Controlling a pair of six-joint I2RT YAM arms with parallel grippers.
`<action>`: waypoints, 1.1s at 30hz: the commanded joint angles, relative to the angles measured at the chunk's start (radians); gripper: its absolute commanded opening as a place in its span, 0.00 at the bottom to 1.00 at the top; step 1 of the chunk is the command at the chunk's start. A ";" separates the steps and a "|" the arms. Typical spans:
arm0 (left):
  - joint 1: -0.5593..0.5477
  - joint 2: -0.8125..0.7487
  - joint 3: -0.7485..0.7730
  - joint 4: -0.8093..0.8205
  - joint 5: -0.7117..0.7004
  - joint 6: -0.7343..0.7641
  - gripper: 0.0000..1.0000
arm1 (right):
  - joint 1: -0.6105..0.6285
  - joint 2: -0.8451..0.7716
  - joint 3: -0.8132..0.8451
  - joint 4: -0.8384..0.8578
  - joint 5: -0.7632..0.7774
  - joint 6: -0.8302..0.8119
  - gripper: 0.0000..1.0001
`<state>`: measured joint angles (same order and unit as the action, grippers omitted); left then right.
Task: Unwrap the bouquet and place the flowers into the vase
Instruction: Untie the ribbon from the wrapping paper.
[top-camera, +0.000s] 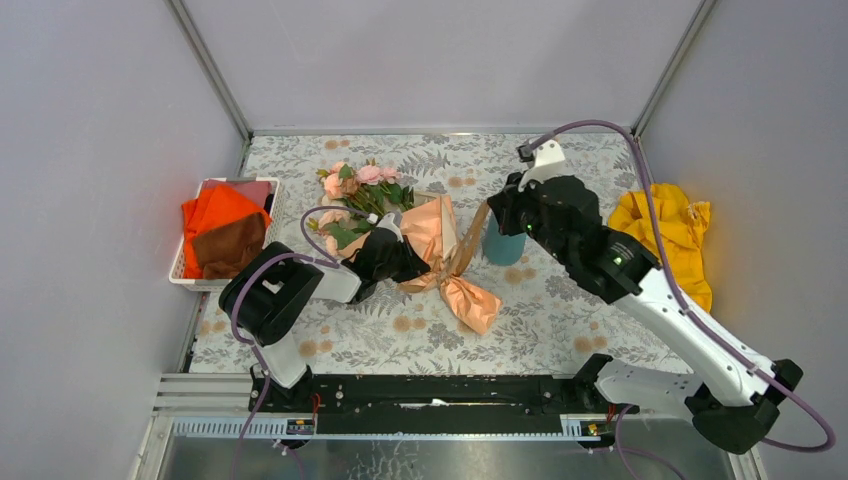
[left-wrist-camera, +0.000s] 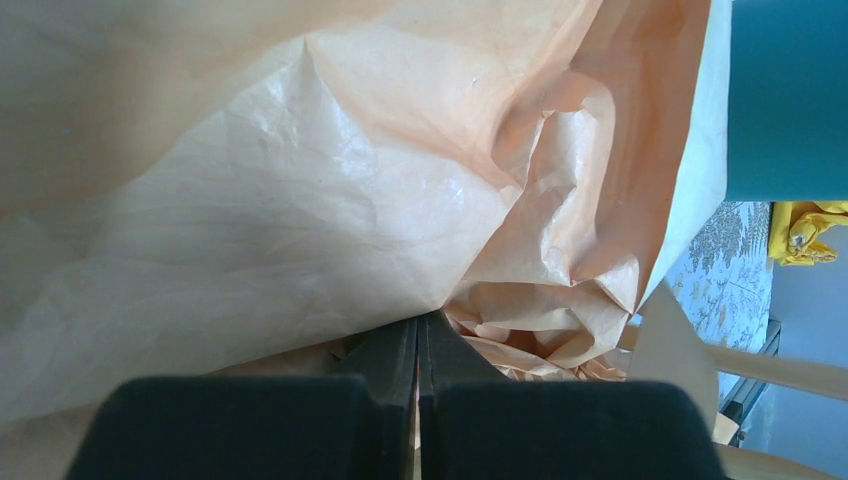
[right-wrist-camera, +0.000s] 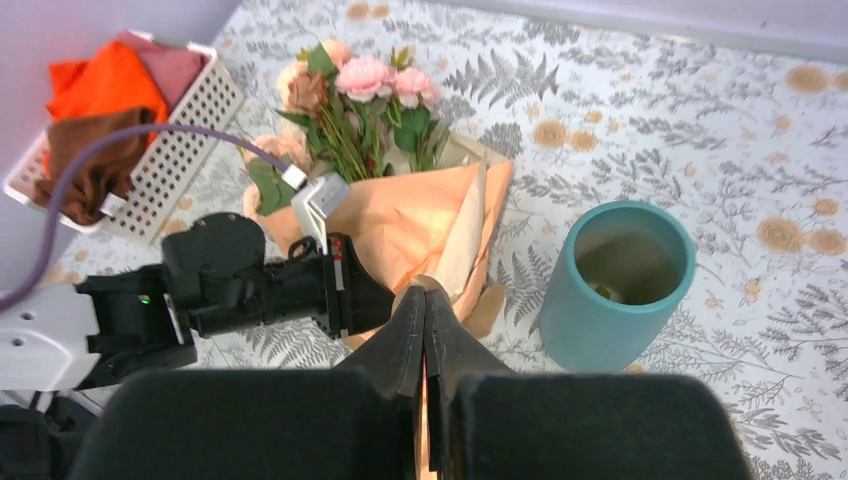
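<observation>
Top view: the bouquet (top-camera: 440, 235) lies at the centre of the table, the flowers (top-camera: 362, 185) toward the upper left. The vase (top-camera: 500, 248) stands just right of it. The left gripper (top-camera: 412, 262) is pressed against the paper (top-camera: 470, 300). A tan ribbon (top-camera: 470, 240) runs up to the right gripper (top-camera: 494, 212).

Left wrist: the fingers (left-wrist-camera: 390, 350) are clenched, tips touching the paper (left-wrist-camera: 300, 200). I cannot tell if a fold is caught.

Right wrist: the jaws are clenched on a thin strip of ribbon (right-wrist-camera: 425, 410). The vase (right-wrist-camera: 600, 320) stands upright at the right, and the flowers (right-wrist-camera: 365, 80) are at the top.
</observation>
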<state>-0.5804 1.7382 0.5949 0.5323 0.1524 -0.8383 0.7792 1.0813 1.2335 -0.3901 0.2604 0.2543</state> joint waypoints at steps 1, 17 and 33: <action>-0.009 0.026 -0.025 -0.221 -0.049 0.038 0.00 | 0.009 -0.098 0.068 0.120 0.073 -0.040 0.00; -0.019 0.005 -0.013 -0.247 -0.062 0.047 0.00 | 0.009 -0.357 0.103 0.259 0.240 -0.171 0.00; -0.041 -0.010 0.011 -0.274 -0.068 0.047 0.00 | 0.009 -0.369 0.232 0.208 0.733 -0.328 0.00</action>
<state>-0.6067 1.7138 0.6231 0.4419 0.1062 -0.8318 0.7837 0.6453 1.4094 -0.1814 0.7761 -0.0151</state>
